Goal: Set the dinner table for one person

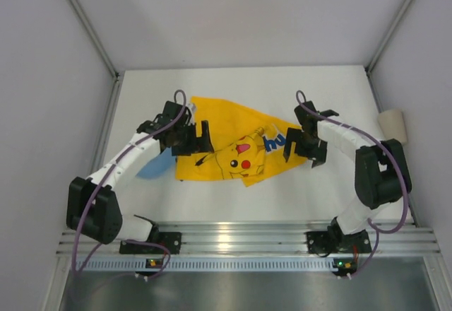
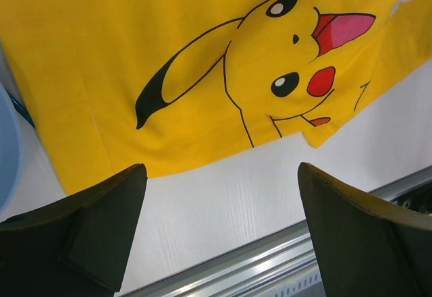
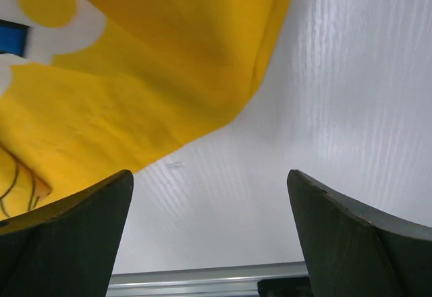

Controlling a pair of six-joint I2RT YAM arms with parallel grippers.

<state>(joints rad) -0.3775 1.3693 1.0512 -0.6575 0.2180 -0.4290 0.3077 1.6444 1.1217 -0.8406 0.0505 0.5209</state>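
Observation:
The dinner table (image 1: 332,99) is a plain white tabletop. On its middle lies a yellow Pikachu-print cloth mat (image 1: 222,124), rumpled and partly folded over on its right side. My left gripper (image 1: 200,140) hovers over the mat's left part, open, with nothing between its fingers. In the left wrist view the gripper (image 2: 221,172) frames bare table just below the mat's edge (image 2: 169,74). My right gripper (image 1: 295,148) stands open at the mat's right corner. The right wrist view has that gripper (image 3: 209,175) over white table, beside the yellow cloth (image 3: 135,94).
A light blue object (image 1: 154,165) lies partly under the left arm at the mat's left edge, also showing as a blue sliver (image 2: 7,148). A beige cup (image 1: 393,124) rests past the table's right edge. A metal rail (image 1: 233,237) runs along the near edge.

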